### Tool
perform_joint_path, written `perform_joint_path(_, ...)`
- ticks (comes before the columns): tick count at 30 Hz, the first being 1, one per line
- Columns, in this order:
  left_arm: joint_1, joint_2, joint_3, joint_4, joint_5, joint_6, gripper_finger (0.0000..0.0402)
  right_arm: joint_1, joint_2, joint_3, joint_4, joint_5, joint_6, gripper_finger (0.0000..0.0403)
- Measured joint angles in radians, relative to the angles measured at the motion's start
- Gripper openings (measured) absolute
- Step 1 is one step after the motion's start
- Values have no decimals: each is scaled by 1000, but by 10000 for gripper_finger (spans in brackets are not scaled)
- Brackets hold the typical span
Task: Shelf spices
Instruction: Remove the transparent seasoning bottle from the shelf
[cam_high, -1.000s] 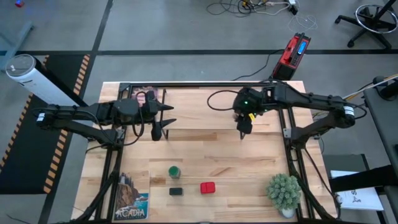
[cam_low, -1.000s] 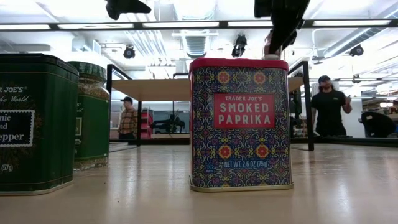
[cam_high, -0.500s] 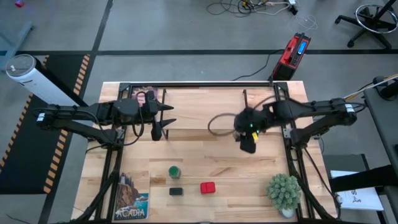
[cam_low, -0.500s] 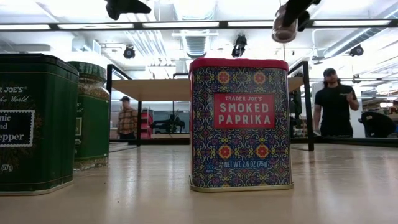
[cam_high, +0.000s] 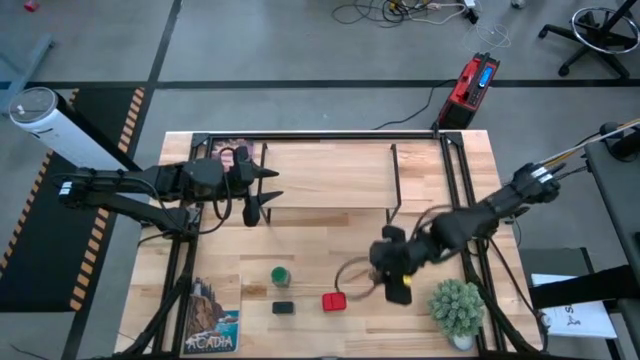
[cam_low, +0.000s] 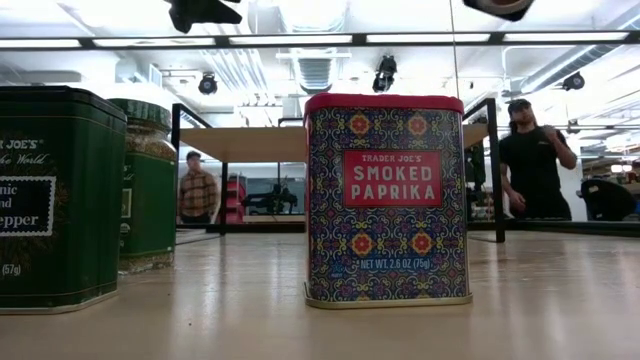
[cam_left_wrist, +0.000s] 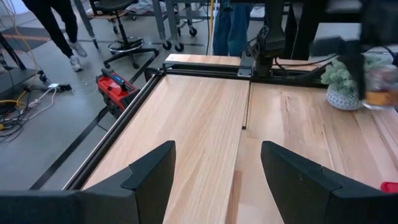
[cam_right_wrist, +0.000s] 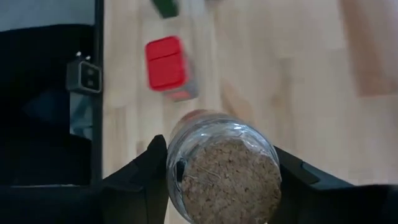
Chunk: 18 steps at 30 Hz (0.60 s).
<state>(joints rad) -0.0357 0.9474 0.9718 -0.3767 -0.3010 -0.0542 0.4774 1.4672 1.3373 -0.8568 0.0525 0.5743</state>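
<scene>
Swung forward beside the red tin (cam_high: 334, 301), the right claw (cam_high: 397, 283) grips the cork-topped jar (cam_right_wrist: 225, 165) (wrist view only); left claw (cam_high: 262, 194) gapes.

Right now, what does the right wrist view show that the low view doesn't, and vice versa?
Right wrist only: the right end effector shut on the small glass jar, its cork-like brown end facing the camera, above the tabletop; the red tin's lid seen from above.

Low only: the paprika label on the front of the red tin, the dark green tin, the green-lidded jar, the shelf behind them, and two people in the room.

Both: the red tin and the wooden tabletop.
</scene>
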Motion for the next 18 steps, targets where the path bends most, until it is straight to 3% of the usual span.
perform_joint_path(8, 0, 0, 0, 0, -5, -8, 226, 128, 130, 0, 11, 54, 121, 176)
perform_joint_path(18, 0, 0, 6, 0, -7, -11, 226, 196, 295, 0, 81, 80, 215, 180)
